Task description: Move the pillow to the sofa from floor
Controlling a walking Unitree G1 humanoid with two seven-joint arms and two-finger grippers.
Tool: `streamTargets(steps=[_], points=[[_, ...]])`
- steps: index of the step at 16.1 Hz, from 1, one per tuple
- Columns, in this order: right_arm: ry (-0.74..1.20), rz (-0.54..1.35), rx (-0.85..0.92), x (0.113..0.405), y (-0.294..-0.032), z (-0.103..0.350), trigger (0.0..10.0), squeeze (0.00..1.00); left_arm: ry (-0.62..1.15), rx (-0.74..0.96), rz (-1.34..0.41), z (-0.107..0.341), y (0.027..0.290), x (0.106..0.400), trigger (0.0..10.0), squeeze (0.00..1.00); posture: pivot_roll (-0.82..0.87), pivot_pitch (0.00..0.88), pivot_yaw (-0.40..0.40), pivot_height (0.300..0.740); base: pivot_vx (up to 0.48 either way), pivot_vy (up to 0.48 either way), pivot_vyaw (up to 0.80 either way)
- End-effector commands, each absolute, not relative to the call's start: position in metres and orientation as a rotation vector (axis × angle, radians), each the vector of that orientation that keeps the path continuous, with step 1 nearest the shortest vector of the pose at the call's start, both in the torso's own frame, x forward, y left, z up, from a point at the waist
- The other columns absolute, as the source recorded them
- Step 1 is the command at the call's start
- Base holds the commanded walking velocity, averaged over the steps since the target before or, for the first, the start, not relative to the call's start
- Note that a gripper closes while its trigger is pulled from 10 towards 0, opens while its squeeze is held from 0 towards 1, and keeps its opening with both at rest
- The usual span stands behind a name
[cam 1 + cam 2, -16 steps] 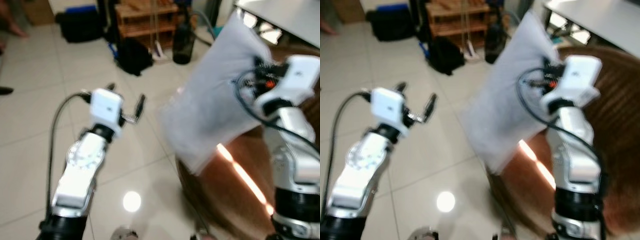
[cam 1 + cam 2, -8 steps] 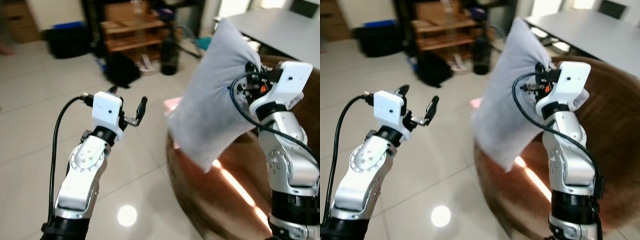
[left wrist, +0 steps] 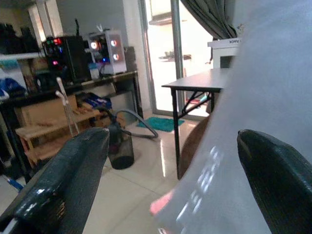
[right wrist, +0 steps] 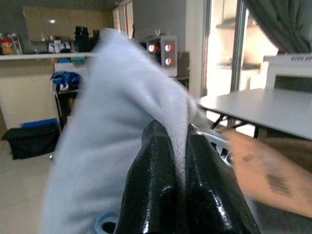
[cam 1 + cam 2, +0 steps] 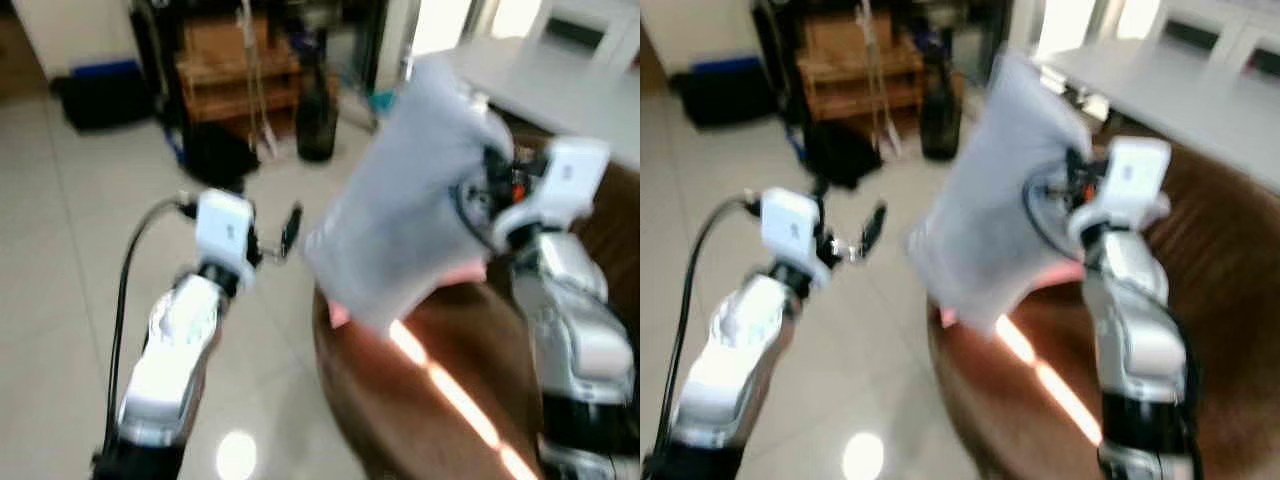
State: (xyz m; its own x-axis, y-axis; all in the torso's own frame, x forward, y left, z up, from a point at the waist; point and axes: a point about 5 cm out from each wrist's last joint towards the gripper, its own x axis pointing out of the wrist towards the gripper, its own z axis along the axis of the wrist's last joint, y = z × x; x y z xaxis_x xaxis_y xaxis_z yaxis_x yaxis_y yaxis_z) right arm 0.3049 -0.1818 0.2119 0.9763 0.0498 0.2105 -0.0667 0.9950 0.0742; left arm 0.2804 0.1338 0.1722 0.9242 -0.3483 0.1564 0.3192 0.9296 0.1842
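Both arms raised; right gripper (image 4: 178,161) clamped, left gripper (image 5: 268,235) spread.

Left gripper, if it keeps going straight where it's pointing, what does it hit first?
Probably the pillow: it hangs close ahead of the open left gripper, toward one side. Depth is unclear, so it might slip past toward the table.

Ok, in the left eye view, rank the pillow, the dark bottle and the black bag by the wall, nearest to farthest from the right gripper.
1. Pillow: pinched in the right gripper, above the brown sofa.
2. Dark bottle: on the floor beyond the pillow, by the wooden shelf.
3. Black bag: far left, against the wall.
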Motion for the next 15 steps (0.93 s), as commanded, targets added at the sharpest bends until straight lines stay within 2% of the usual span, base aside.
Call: streamTargets(steps=[1, 6, 9, 13, 15], points=[[-0.283, 0.083, 0.069, 0.302, -0.177, 0.226, 10.0, 0.0, -0.166, 0.193, -0.342, 0.17, 0.137, 0.28, 10.0, 0.0, 0.02, 0.0, -0.018, 0.74, 0.0, 0.0, 0.0], [-0.248, 0.089, 0.004, 0.304, -0.186, 0.224, 10.0, 0.0, -0.145, 0.203, -0.395, 0.163, 0.134, 0.277, 10.0, 0.0, 0.02, 0.0, -0.014, 0.74, 0.0, 0.0, 0.0], [-0.154, 0.127, -0.075, 0.306, -0.189, 0.217, 10.0, 0.0, -0.134, 0.21, -0.396, 0.162, 0.136, 0.278, 10.0, 0.0, 0.01, 0.008, -0.012, 0.74, 0.0, 0.0, 0.0], [-0.057, 0.112, -0.174, 0.305, -0.212, 0.212, 10.0, 0.0, -0.127, 0.214, -0.409, 0.16, 0.139, 0.279, 10.0, 0.0, 0.01, 0.017, -0.008, 0.74, 0.0, 0.0, 0.0], [0.027, 0.178, -0.26, 0.298, -0.22, 0.214, 10.0, 0.0, -0.122, 0.212, -0.452, 0.16, 0.136, 0.277, 10.0, 0.0, 0.0, 0.026, -0.004, 0.74, 0.0, 0.0, 0.0]])
